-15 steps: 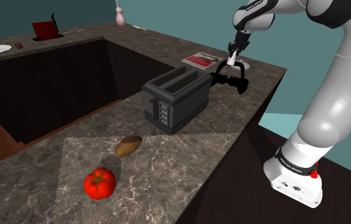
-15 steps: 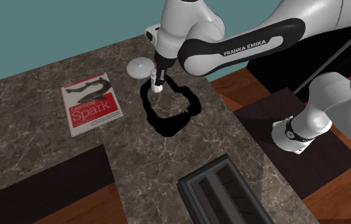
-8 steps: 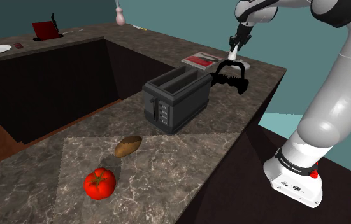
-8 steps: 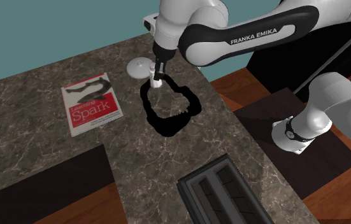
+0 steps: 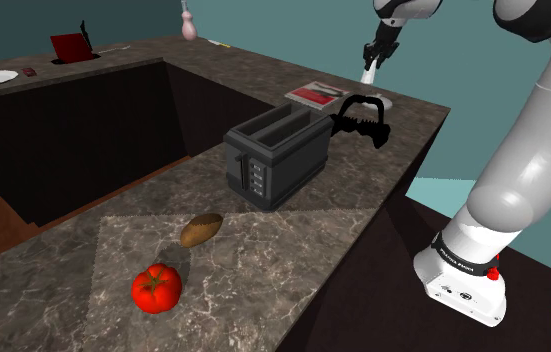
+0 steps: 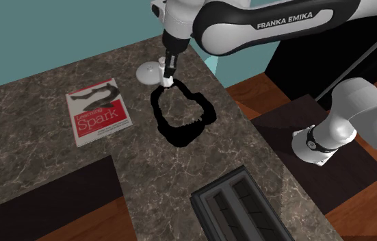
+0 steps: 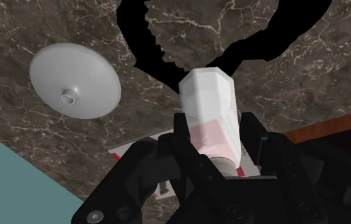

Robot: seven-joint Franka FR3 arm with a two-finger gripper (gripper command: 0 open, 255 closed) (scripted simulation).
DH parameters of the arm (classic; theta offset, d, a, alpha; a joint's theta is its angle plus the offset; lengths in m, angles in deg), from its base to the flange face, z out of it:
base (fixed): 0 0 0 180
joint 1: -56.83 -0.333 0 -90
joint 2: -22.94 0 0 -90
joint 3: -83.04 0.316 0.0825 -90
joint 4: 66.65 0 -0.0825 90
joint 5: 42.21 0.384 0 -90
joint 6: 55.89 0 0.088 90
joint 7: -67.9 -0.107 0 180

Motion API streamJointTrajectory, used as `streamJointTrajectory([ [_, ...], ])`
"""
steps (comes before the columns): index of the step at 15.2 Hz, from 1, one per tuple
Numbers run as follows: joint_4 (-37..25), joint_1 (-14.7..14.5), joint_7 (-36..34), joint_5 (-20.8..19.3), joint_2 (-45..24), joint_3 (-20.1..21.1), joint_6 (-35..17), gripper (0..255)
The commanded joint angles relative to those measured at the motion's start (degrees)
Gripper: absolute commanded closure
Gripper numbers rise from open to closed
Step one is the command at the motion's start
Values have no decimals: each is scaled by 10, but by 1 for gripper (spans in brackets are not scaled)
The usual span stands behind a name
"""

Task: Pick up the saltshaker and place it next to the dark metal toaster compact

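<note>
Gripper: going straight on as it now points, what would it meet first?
Probably the black looped object on the counter, just beyond the saltshaker the gripper clasps; depth is unclear, so perhaps bare counter.

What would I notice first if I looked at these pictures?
Probably the big white robot arm, whose black claw grips a small white saltshaker above the dark veined counter. Just beneath it lies a strange jet-black ring shape. Nearer the front of the shoulder view sit a dark toaster and a bright red tomato.
</note>
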Motion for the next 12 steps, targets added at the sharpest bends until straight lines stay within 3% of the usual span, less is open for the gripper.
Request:
streamJointTrajectory([
  [1,-13,0,-1,-1,1,0,15,255],
  [12,-98,2,-3,-3,2,-2,100,255],
])
